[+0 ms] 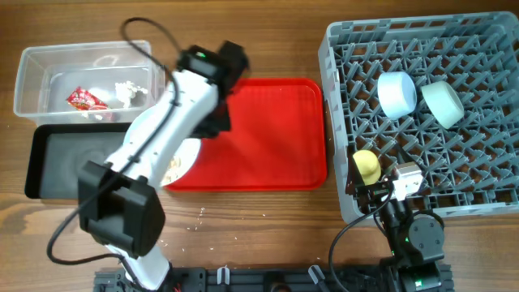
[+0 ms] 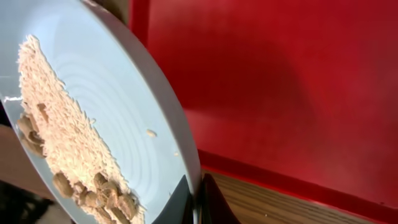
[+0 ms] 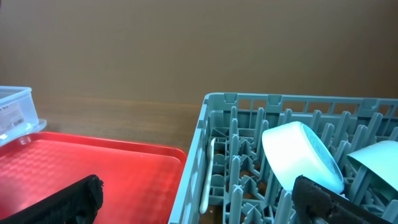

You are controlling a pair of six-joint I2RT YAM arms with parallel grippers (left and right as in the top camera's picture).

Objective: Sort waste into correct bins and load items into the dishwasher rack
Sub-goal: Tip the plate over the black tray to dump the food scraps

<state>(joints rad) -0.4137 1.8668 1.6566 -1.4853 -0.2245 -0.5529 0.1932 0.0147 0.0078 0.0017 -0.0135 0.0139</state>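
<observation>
The round light blue plastic plate (image 2: 124, 99) has concentric ridges under beige rice-like scraps (image 2: 62, 137). The flat red plastic tray (image 1: 268, 138) is finely cross-hatched. The grey lattice plastic rack (image 1: 486, 199) holds a light blue bowl (image 1: 397, 93), a pale green bowl (image 1: 443, 103) and a yellow-green cup (image 1: 366, 166). A red-and-white crinkled wrapper (image 1: 83, 100) lies in the clear plastic tub (image 1: 32, 69), which is beside the black rectangular tray (image 1: 65, 166). The surface (image 1: 259, 227) is brown woodgrain.

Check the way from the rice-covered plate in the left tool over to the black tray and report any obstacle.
Nothing visible blocks it. The light blue plate, pinched at its rim by the left tool, is right beside the black tray, whose visible floor is bare. The arm hides part of the gap.
</observation>
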